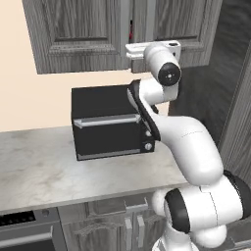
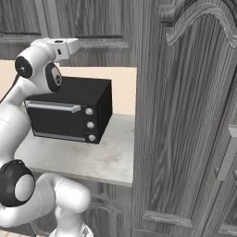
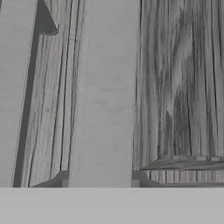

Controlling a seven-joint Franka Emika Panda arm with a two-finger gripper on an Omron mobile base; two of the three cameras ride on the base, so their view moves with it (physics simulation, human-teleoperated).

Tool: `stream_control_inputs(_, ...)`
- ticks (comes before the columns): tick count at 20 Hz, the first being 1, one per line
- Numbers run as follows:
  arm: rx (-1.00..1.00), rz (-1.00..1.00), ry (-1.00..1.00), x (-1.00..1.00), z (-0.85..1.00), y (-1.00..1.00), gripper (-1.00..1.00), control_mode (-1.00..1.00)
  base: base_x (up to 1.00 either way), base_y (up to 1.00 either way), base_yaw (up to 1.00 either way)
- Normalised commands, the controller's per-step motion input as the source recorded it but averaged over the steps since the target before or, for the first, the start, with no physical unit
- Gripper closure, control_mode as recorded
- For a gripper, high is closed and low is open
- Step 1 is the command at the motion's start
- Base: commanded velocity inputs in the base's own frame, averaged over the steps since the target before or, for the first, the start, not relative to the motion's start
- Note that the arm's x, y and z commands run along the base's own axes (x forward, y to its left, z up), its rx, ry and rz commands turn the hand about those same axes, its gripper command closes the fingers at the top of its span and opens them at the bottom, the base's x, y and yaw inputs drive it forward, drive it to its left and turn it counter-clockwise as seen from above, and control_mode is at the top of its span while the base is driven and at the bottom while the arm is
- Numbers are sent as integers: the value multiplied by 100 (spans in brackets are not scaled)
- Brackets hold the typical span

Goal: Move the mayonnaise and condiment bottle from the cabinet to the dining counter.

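A sliver of the dark red condiment bottle (image 1: 131, 32) shows through the gap between the cabinet (image 1: 78, 34) doors, just above the gripper (image 1: 131, 52). The fingers are closed narrow on the door's metal bar handle (image 3: 105, 94). Below them stands the black oven (image 1: 110, 121) on the marble worktop (image 1: 59, 171).

White glossy arm (image 1: 191, 147) w/ rounded segments, black joint bands, dark round caps.

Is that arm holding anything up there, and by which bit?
Seemingly the metal bar handle of the cabinet, gripped near one end; the shut jaws themselves are hidden.
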Motion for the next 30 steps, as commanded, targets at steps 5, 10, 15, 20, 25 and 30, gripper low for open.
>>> stream_control_inputs(5, 0, -19, 15, -99, 0, -53, 100, -100, 0, 0, 0)
stream_control_inputs(10, 0, -19, 19, -93, 0, -63, 100, -100, 0, 0, 0)
stream_control_inputs(15, 0, -17, 18, -92, -2, -69, 100, -100, 0, 0, 0)
stream_control_inputs(20, -1, -13, 15, -78, -5, -31, -100, -100, 0, 0, 0)
stream_control_inputs(25, 0, 0, -5, -85, 3, 8, -100, -100, 0, 0, 0)
stream_control_inputs(30, -3, 0, -3, -60, 15, 64, -100, -100, 0, 0, 0)
